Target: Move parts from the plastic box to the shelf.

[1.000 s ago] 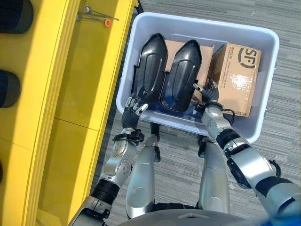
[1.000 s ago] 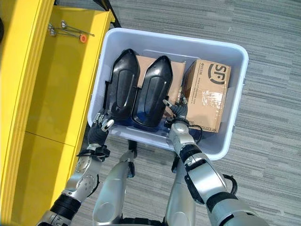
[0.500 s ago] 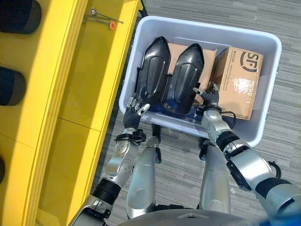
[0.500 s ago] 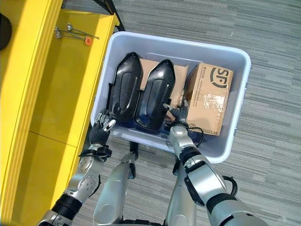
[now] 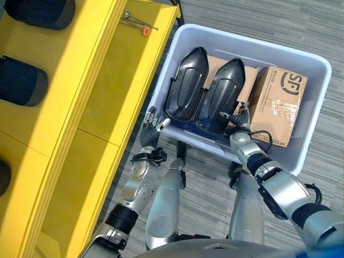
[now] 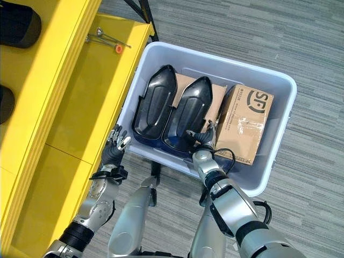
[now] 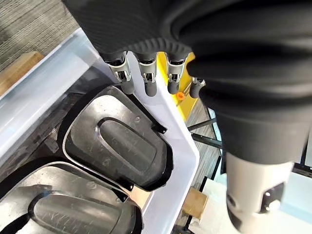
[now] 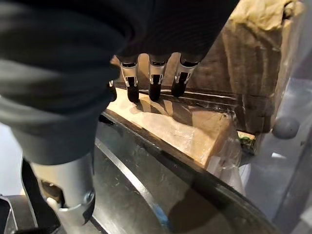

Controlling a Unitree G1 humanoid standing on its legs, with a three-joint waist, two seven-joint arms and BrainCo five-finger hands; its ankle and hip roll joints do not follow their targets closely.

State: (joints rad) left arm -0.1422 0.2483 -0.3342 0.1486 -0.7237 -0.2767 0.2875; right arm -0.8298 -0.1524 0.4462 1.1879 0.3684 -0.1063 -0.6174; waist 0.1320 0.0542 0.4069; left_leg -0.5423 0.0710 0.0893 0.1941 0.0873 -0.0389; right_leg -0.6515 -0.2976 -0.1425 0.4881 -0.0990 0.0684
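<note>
Pale plastic box [image 5: 314,102] on grey striped carpet, beside glossy yellow shelf [image 5: 102,91]. Inside – two black moulded shells [image 5: 185,86], smooth, teardrop-shaped, leaning side by side; taped cardboard carton [image 5: 279,105] next to them. Left hand [image 5: 151,124] at box's near corner, fingers straight, holding nothing. Right hand [image 5: 238,119] between shell and carton – fingers relaxed, nothing grasped.

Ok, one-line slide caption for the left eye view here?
Both hands open, left hand by the rim, right hand reaching toward two black parts in the plastic box.
</note>
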